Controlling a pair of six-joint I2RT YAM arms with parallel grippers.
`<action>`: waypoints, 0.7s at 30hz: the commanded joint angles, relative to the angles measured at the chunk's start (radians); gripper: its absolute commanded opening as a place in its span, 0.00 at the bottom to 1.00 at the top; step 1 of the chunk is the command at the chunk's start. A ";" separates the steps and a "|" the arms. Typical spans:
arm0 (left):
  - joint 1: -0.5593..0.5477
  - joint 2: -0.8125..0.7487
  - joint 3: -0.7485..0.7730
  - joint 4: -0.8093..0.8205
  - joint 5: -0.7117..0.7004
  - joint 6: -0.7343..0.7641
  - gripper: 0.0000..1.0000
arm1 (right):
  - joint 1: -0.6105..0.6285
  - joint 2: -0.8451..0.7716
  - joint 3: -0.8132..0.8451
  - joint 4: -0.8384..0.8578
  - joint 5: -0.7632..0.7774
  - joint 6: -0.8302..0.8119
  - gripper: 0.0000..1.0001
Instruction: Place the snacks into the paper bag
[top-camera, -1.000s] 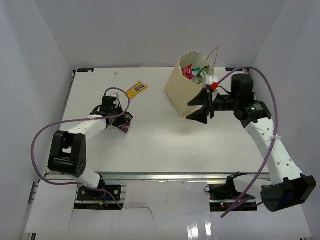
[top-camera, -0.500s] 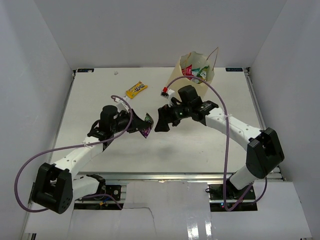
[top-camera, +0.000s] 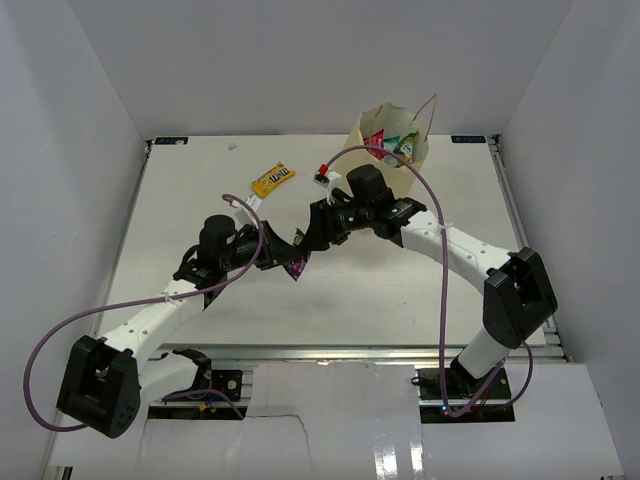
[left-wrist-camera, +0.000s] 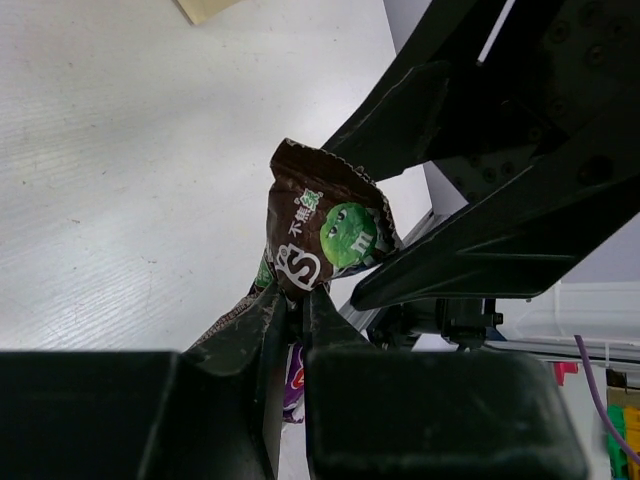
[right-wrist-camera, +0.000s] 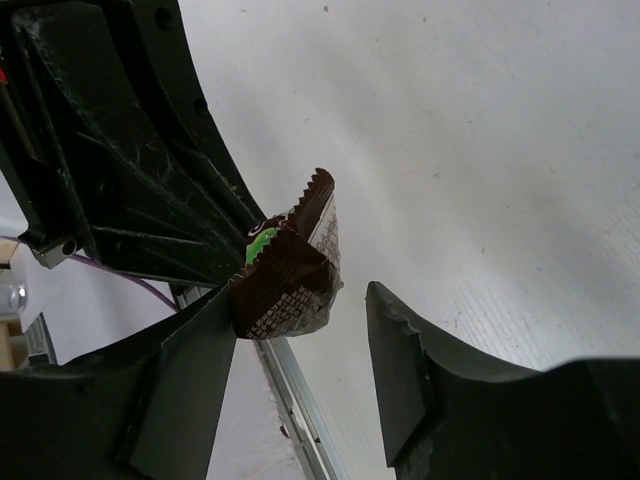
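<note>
Starting near, over the table, with the left gripper: pinching the brown packet by its lower edge, fingers pressed tight on the wrapper, green cartoon face turned up to the wrist camera; holding it up off the surface; a scrap of purple wrapper down between those same fingers, can't tell whether from a second pack; just beyond, the right gripper, fingers spread wide, straddling the free end of that same brown packet; close against one finger, well apart from the other; from overhead, two grippers nose to nose at mid-table, packet between them; farther back and off to the left, lying flat on its own, the yellow packet; farthest of all, standing upright with its mouth open, the paper bag, red and green packs showing inside, string handle poking up on its right.
</note>
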 joint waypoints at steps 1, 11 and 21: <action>-0.008 -0.022 0.005 0.031 0.047 -0.005 0.18 | 0.007 0.016 0.020 0.058 -0.064 0.015 0.58; -0.009 -0.007 0.011 0.044 0.094 0.007 0.35 | 0.002 0.036 0.061 0.064 -0.150 -0.072 0.15; -0.009 -0.068 0.011 0.014 0.087 0.116 0.67 | -0.070 -0.022 0.092 0.022 -0.372 -0.246 0.08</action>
